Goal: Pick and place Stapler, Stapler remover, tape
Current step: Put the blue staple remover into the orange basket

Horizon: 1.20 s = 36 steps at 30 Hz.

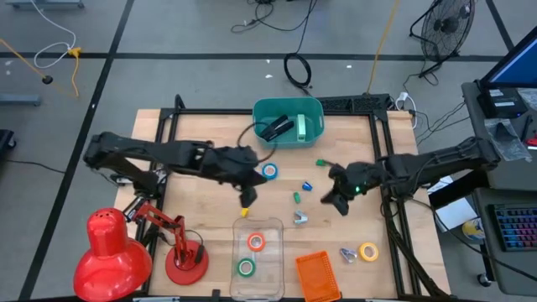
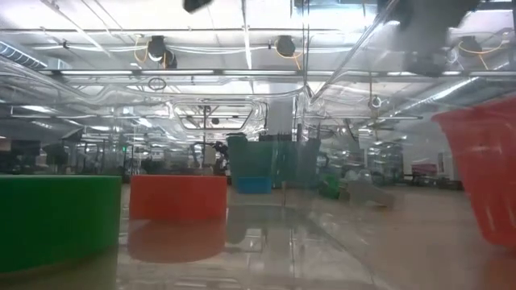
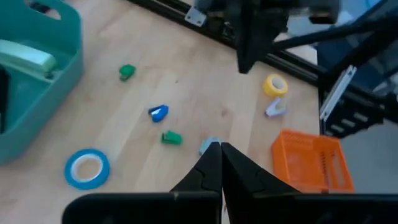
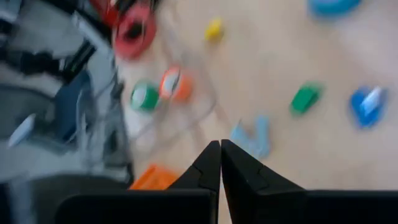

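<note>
The left gripper (image 1: pixel 248 195) hangs over the middle of the wooden table (image 1: pixel 193 126), just near of the blue tape roll (image 1: pixel 270 171). In the left wrist view its 2 fingers (image 3: pixel 208 168) are pressed together with nothing between them. The right gripper (image 1: pixel 337 204) hovers right of centre, and the right wrist view shows its fingers (image 4: pixel 210 163) likewise closed on nothing.

The teal bin (image 1: pixel 262 113) stands at the far middle of the table and holds a pale green stapler (image 1: pixel 301 127) beside a dark object I cannot identify. The orange tape roll (image 1: pixel 256 242) and the green tape roll (image 1: pixel 245 268) lie inside a clear tray (image 1: pixel 273 226) at the near edge, orange farther, green nearer. The yellow tape roll (image 1: pixel 367 251) sits to the near right, with a small silvery staple remover (image 1: pixel 347 254) just beside it on the left. A second silvery remover (image 1: pixel 299 219) lies between the 2 grippers, nearer than both. Small green bits (image 1: pixel 296 198) and a blue bit (image 1: pixel 307 186) are scattered around the centre, and a yellow bit (image 1: pixel 244 213) lies near the left gripper. An orange basket (image 1: pixel 317 273) rests at the near edge, right of the tray. A red desk lamp (image 1: pixel 109 247) stands at the near left corner.
</note>
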Each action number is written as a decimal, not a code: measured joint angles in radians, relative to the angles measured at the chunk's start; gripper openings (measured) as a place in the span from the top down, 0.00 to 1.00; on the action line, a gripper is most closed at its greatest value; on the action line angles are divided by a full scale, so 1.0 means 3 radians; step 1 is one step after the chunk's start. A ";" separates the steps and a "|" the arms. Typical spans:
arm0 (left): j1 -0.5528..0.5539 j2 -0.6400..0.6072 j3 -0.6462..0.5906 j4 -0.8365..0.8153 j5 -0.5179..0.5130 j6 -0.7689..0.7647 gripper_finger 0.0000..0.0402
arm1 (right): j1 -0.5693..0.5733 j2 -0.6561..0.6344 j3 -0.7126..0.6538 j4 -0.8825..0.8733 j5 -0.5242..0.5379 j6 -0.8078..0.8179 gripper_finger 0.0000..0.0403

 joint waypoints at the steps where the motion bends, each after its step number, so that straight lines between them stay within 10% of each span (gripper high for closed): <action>1: -0.0028 -0.0047 0.0000 -0.0052 -0.0036 0.0043 1.00 | 0.0060 0.0001 -0.0064 0.0015 -0.0016 0.0133 0.96; 18: -0.0079 -0.0137 -0.0359 -0.0725 -0.0094 0.0499 1.00 | 0.1437 0.0291 -0.0193 -0.0090 -0.0173 0.1911 0.74; 28: -0.0014 -0.0136 -0.1064 -0.0091 0.0355 0.0366 1.00 | 0.1847 0.1096 0.0845 -0.1407 -0.0069 0.1449 0.83; 36: 0.0090 -0.0150 -0.1217 0.0167 0.0355 0.0235 1.00 | 0.1521 0.1638 0.1635 -0.1970 0.0968 0.0415 0.89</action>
